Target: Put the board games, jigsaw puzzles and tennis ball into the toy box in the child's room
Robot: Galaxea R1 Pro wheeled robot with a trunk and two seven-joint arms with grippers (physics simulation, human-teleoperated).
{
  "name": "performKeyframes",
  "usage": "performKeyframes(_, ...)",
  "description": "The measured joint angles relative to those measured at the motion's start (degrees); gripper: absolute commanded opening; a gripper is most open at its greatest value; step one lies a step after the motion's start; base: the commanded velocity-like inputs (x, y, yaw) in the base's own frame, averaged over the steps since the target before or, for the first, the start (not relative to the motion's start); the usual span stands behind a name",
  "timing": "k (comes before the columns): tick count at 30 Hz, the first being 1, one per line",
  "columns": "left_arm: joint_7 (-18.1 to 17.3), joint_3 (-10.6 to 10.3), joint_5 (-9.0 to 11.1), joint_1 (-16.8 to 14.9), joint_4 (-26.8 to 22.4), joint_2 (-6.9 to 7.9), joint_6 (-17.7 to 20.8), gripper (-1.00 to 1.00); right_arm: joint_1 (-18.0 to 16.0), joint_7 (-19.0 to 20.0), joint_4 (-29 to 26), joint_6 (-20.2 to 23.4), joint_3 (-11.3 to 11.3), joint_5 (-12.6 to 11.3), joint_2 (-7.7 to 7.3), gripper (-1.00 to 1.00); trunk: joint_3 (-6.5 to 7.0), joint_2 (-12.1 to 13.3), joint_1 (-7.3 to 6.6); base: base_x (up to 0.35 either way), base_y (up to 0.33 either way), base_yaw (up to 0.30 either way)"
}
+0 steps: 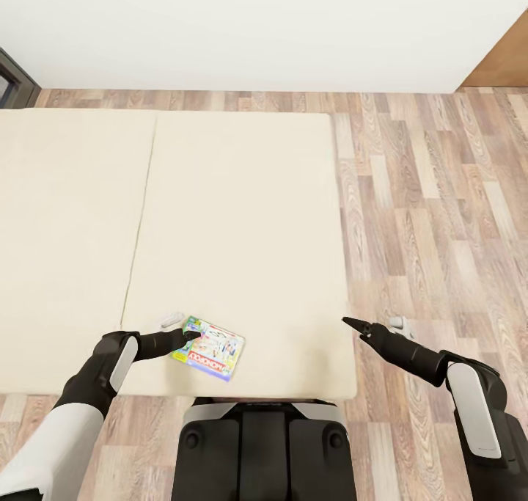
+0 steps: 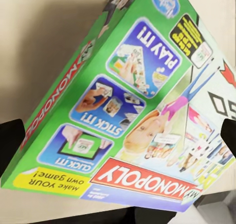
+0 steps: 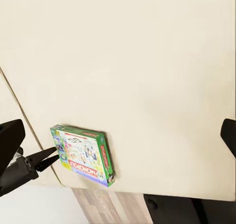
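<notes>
One board game (image 1: 209,348), a green Monopoly box with red-and-white lettering, lies flat on the cream bed (image 1: 242,215) close to its front edge. My left gripper (image 1: 192,333) sits at the box's left end, its tips touching or nearly touching that end. From the left wrist the box (image 2: 128,111) looms close, with the fingers (image 2: 10,145) wide apart at either side, open. My right gripper (image 1: 349,322) hovers over the bed's front right corner, well right of the box. Its fingers (image 3: 10,138) stand open with nothing between them. The right wrist view takes in the box (image 3: 83,155) and the left gripper (image 3: 49,157).
The bed has a seam (image 1: 139,222) running front to back. Wood-plank floor (image 1: 433,215) lies to the right and behind it, under a white wall (image 1: 257,24). My base (image 1: 264,450) stands against the bed's front edge. A dark frame (image 1: 11,83) stands at far left.
</notes>
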Motion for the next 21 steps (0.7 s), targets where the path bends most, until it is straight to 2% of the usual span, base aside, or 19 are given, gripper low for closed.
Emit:
performKeyframes(4,0.0,0.0,0.0,0.0,0.0,0.00,0.0,1.00,0.0,0.0,0.0,0.0,0.0,0.0,0.02,1.00,0.00,0.0,0.00,0.000,-0.138,0.000)
performKeyframes(10,0.0,0.0,0.0,0.0,0.0,0.00,0.0,1.00,0.0,0.0,0.0,-0.1,0.0,0.1,0.06,1.00,0.00,0.0,0.00,0.000,-0.019,0.000)
performKeyframes(13,-0.1,0.1,0.0,0.0,-0.1,-0.18,0.0,1.00,0.0,-0.3,0.5,-0.3,0.0,0.3,1.02,1.00,0.00,0.0,0.00,0.000,0.000,0.000)
performKeyframes(15,-0.1,0.1,0.0,0.0,-0.1,-0.18,0.0,1.00,0.0,-0.3,0.5,-0.3,0.0,0.3,1.05,1.00,0.00,0.0,0.00,0.000,0.000,0.000)
performKeyframes(21,-0.2,0.2,0.0,0.0,-0.1,0.52,0.0,1.00,0.0,-0.5,0.8,-0.4,0.0,0.5,1.10,1.00,0.00,0.0,0.00,0.000,0.000,0.000)
